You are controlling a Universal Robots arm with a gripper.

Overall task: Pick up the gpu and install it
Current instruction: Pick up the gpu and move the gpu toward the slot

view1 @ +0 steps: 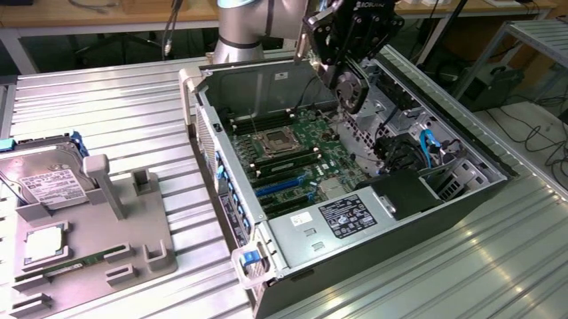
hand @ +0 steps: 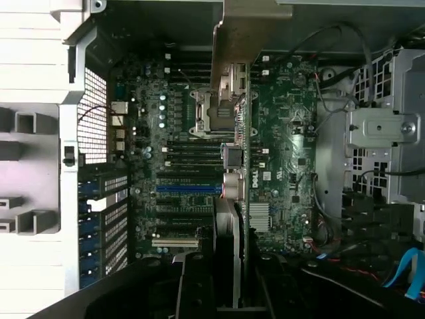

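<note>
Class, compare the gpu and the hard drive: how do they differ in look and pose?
The gpu is dark with a round fan; the hard drive is silver with a white label. The gpu hangs on edge in the gripper above the open case; the hard drive rests in the grey holder. Both are flat and rectangular.

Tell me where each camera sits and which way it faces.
Exterior view: raised off the arm, angled down at the open computer case; the arm and hand, gripping the gpu, show.
Wrist view: on the wrist, looking down into the case at the motherboard; the hand's fingers flank the gpu.
Both share the gpu, hand and motherboard.
</note>
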